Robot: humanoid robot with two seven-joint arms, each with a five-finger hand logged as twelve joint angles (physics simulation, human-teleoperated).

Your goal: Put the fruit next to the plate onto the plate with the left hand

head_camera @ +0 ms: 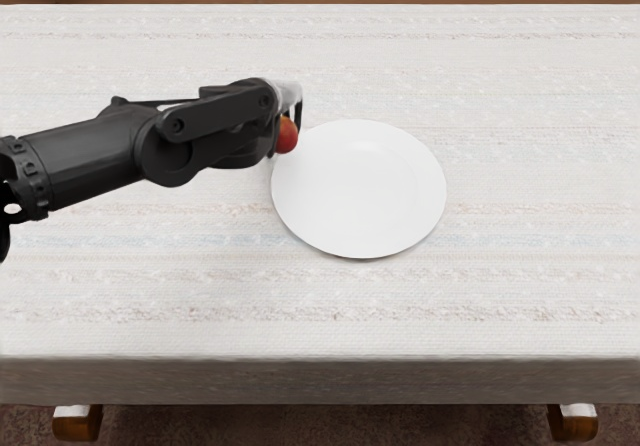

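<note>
A small red fruit shows at the left rim of the round white plate, tucked under my left hand. The dark left arm comes in from the picture's left edge and ends right at the plate's left side. The hand's fingers curl down around the fruit, and only the fruit's right side peeks out from under them. I cannot tell whether the fruit rests on the table or hangs just above it. Nothing lies on the plate's surface. The right arm is out of view.
The table is covered in a pale woven cloth, with its front edge near the bottom of the picture. A brown wall runs behind the far edge.
</note>
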